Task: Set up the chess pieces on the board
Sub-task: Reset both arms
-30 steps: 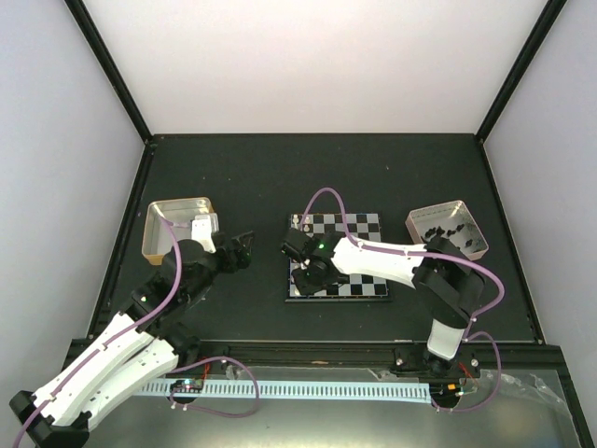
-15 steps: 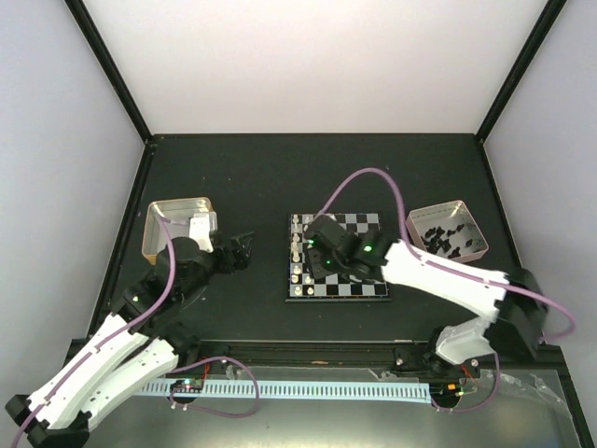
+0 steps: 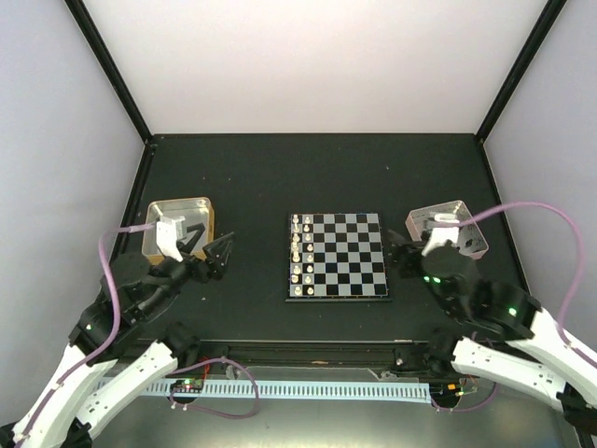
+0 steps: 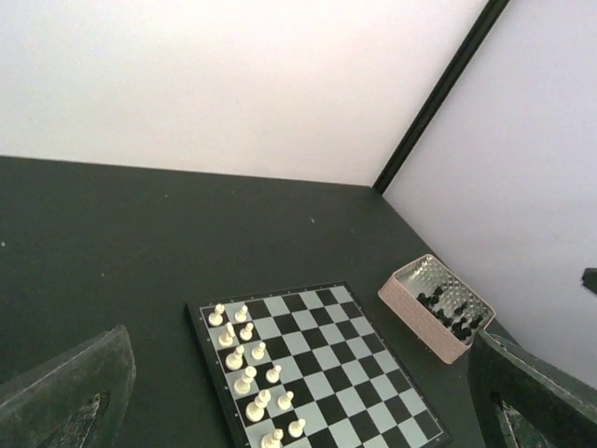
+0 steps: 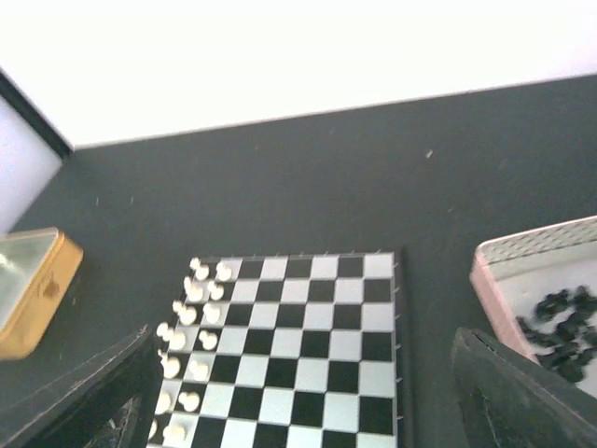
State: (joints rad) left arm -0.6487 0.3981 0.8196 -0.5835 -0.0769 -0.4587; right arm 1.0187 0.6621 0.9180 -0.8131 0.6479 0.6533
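The board lies flat in the middle of the table. Several cream-white chess pieces stand in two files along its left edge, and they also show on the board in the left wrist view as white pieces. My left gripper hangs open left of the board, holding nothing. My right gripper is open just off the board's right edge, with nothing between its fingers. The right wrist view shows the board and the white pieces between its fingers.
A gold tray sits at the left behind the left arm. A pinkish tray with black pieces stands at the right, partly covered by the right arm. Dark frame posts rise at the table's far corners.
My right arm has drawn back from the board's left files to the right side, and its jaws have opened. The left gripper has risen. The white pieces now show uncovered.
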